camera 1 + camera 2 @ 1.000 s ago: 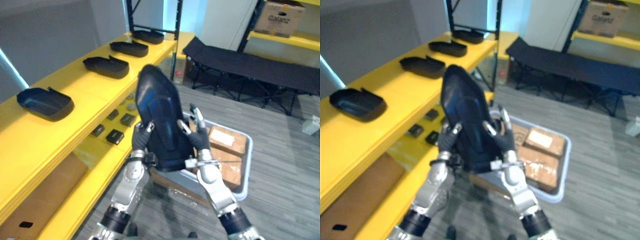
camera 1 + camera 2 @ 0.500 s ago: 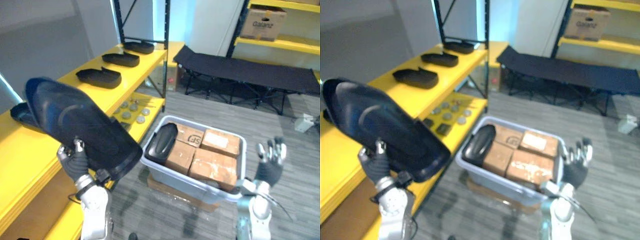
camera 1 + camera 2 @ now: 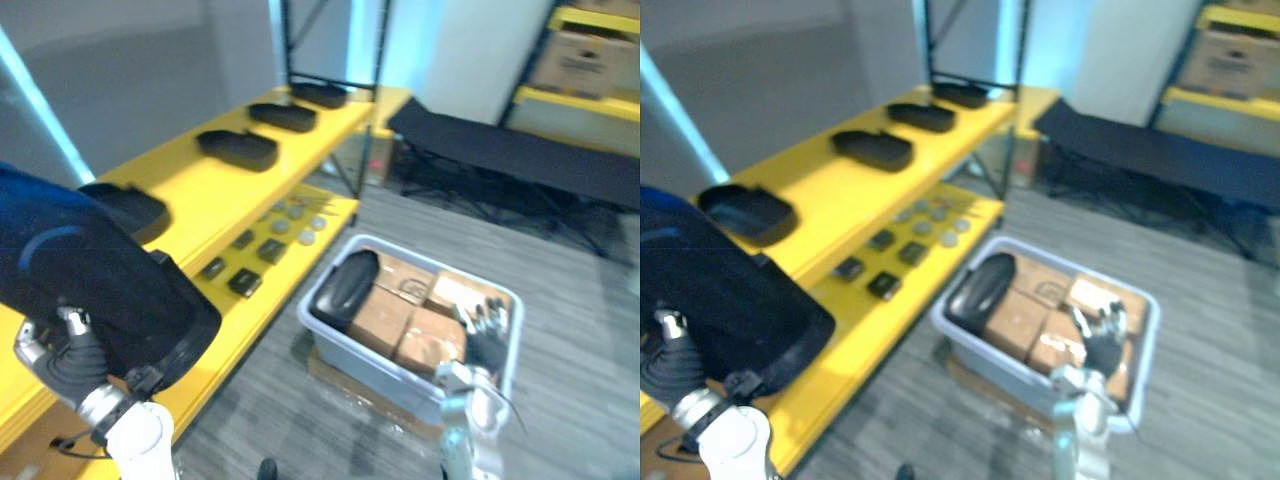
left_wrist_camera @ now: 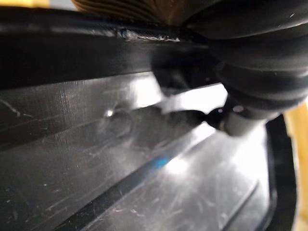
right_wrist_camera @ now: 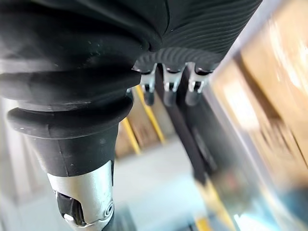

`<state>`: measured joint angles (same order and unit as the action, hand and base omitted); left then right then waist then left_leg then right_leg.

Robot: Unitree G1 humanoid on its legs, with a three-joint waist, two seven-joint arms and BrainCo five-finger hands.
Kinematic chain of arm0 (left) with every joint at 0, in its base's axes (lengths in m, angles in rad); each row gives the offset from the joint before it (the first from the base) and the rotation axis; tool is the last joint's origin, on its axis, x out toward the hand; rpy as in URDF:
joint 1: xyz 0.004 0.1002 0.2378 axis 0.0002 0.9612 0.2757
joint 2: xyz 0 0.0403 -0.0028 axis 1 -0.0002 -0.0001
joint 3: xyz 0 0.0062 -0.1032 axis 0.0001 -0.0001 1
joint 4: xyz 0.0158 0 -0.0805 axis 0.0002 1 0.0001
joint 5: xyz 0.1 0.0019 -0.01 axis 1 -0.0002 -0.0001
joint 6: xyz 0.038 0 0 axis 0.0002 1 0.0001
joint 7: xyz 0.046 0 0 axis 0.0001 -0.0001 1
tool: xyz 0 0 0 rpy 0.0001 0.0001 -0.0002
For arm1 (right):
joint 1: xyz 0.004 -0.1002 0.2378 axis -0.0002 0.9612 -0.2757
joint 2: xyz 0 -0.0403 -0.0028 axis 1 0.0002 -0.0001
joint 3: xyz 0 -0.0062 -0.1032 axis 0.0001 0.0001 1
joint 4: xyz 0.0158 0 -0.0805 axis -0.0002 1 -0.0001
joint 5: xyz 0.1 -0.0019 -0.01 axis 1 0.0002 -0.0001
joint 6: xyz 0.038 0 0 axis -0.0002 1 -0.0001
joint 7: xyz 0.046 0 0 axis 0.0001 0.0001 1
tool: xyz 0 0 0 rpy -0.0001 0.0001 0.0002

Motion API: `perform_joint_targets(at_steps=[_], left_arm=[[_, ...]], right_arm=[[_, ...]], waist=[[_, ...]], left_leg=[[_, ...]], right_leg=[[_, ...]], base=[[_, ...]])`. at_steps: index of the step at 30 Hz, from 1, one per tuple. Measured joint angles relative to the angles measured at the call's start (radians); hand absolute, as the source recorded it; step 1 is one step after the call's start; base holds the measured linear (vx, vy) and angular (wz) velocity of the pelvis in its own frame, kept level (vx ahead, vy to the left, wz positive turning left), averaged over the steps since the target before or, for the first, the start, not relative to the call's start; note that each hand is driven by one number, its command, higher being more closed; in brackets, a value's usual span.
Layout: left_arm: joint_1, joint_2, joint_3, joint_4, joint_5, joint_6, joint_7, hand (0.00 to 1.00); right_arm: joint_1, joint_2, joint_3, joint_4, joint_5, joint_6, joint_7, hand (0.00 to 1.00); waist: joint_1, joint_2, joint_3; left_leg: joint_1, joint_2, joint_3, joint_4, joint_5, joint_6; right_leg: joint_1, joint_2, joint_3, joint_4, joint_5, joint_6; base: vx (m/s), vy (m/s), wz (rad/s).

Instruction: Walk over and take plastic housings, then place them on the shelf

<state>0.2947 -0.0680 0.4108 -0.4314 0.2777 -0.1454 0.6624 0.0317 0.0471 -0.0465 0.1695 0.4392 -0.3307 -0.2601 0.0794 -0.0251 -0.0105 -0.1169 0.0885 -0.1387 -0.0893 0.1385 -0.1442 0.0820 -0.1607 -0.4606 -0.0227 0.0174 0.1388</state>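
From the head, we look down through two eyes on the grey bin (image 3: 365,365), both sharing it and the yellow shelf (image 3: 215,190) left of it. Our left wrist view sits hard against the black housing (image 4: 144,168); our right, just over the bin.

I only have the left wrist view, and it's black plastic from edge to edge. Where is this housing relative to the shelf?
Observer: The left hand holds the large plastic housing up at the near end of the yellow shelf. It doesn't look set down.
Operator: Is anything already on that level?
Observer: Yes, a row of black housings. The nearest shelved housing lies just beyond the one you hold.
Operator: What is the right hand doing?
Observer: The right hand is raised with its fingers spread, holding nothing. It is by the near side of the grey bin, which holds cardboard boxes and another housing.
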Motion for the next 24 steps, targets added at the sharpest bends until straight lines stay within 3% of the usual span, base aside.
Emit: perform_joint_targets(at_steps=[2, 3, 5, 7, 12, 20, 22, 23, 24], left_arm=[[0.003, -0.002, 0.035, -0.002, -0.003, 0.0, 0.008, 1.0], [0.005, -0.003, 0.043, -0.002, -0.003, 0.0, 0.012, 1.0], [0.023, -0.005, 0.061, -0.003, -0.013, 0.0, 0.033, 1.0], [0.029, -0.005, 0.056, -0.003, -0.036, 0.0, 0.032, 1.0], [0.031, -0.01, 0.057, -0.02, -0.044, 0.0, 0.026, 1.0], [0.08, -0.024, 0.075, -0.024, -0.04, 0.001, 0.017, 1.0], [0.075, -0.022, 0.058, -0.024, -0.04, 0.001, 0.007, 1.0], [0.054, -0.018, 0.032, -0.024, -0.04, 0.001, -0.002, 1.0], [0.044, -0.015, 0.01, -0.023, -0.041, 0.001, -0.004, 1.0]], right_arm=[[-0.097, -0.01, 0.027, 0.012, 0.0, 0.007, 0.0, 0.0], [-0.119, -0.013, 0.036, 0.012, 0.0, 0.007, 0.0, 0.0], [-0.191, -0.009, 0.065, 0.015, 0.0, 0.014, 0.002, 0.0], [-0.215, 0.001, 0.083, 0.015, -0.001, 0.017, 0.004, 0.0], [-0.203, 0.006, 0.09, 0.015, -0.001, 0.031, 0.001, 0.0], [-0.117, 0.005, 0.111, 0.006, -0.001, 0.053, 0.048, 0.0], [-0.091, -0.008, 0.11, 0.002, 0.001, 0.053, 0.051, 0.0], [-0.077, -0.024, 0.107, -0.007, 0.002, 0.053, 0.054, 0.0], [-0.075, -0.036, 0.104, -0.01, 0.008, 0.053, 0.061, 0.0]], waist=[[0.047, -0.013, 0.003], [0.059, -0.016, 0.004], [0.11, -0.027, 0.011], [0.128, -0.033, 0.015], [0.121, -0.044, 0.048], [0.089, -0.05, 0.062], [0.065, -0.057, 0.067], [0.065, -0.053, 0.088], [0.062, -0.054, 0.102]], left_leg=[[-0.022, -0.029, -0.109, 0.0, 0.014, 0.0], [-0.026, -0.037, -0.133, 0.0, 0.017, 0.002], [-0.024, -0.058, -0.183, 0.0, 0.021, 0.005], [-0.024, -0.074, -0.203, 0.0, 0.023, 0.009], [-0.022, -0.07, -0.168, 0.0, 0.017, 0.017], [0.062, 0.004, 0.071, 0.006, -0.027, 0.008], [0.029, 0.008, 0.06, 0.042, -0.04, 0.007], [-0.03, 0.001, 0.038, 0.134, -0.077, 0.01], [-0.078, -0.001, 0.052, 0.196, -0.101, 0.032]], right_leg=[[0.045, -0.006, -0.109, 0.018, -0.031, 0.008], [0.052, -0.013, -0.13, 0.02, -0.036, 0.011], [0.083, -0.025, -0.18, 0.034, -0.057, 0.017], [0.094, -0.033, -0.202, 0.047, -0.07, 0.024], [0.067, -0.044, -0.163, 0.063, -0.082, 0.013], [-0.016, -0.023, 0.086, 0.069, -0.062, -0.009], [-0.012, -0.014, 0.072, 0.068, -0.058, -0.01], [-0.01, -0.02, 0.04, 0.072, -0.054, -0.003], [-0.007, -0.022, 0.008, 0.078, -0.055, -0.003]], base=[[0.04, -0.015, 1.43], [0.05, 0.017, 1.19], [0.05, 0.032, 0.8], [0.04, 0.02, 0.42], [-0.03, 0.039, -0.2], [-0.01, -0.002, -0.88], [0.03, -0.054, 0.06], [-0.01, -0.022, 0.64], [-0.05, 0.025, 1.1]])
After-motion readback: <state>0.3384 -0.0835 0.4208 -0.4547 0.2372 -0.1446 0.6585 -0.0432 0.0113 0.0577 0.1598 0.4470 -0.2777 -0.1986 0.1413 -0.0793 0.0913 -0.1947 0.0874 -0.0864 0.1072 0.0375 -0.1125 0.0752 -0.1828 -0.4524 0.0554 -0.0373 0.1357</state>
